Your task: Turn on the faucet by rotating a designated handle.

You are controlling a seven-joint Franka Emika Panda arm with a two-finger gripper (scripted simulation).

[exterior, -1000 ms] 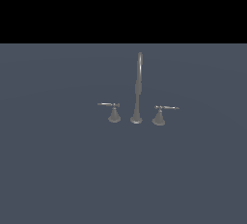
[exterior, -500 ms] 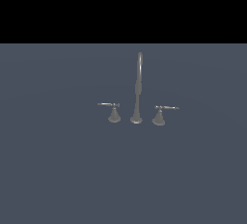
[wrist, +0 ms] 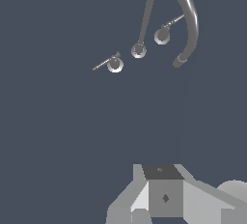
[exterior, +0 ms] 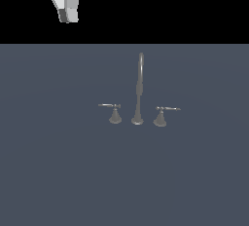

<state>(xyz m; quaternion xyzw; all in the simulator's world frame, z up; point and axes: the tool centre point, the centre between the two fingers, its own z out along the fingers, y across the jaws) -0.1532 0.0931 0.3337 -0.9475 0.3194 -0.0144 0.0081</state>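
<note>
Plainly, the pincer (exterior: 68, 15), whose state I cannot tell, hangs well apart from the faucet (exterior: 138, 91), so it is in no danger of striking any lever or handle (exterior: 114, 113) right now.

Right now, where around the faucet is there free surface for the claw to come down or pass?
Bare grey surface lies wide in front of the faucet, beyond the lever tip of the handle toward the exterior view's left, and past the twin handle toward its right. Crowded: the narrow gaps between each handle and the spout base. The claw hangs high above.
</note>
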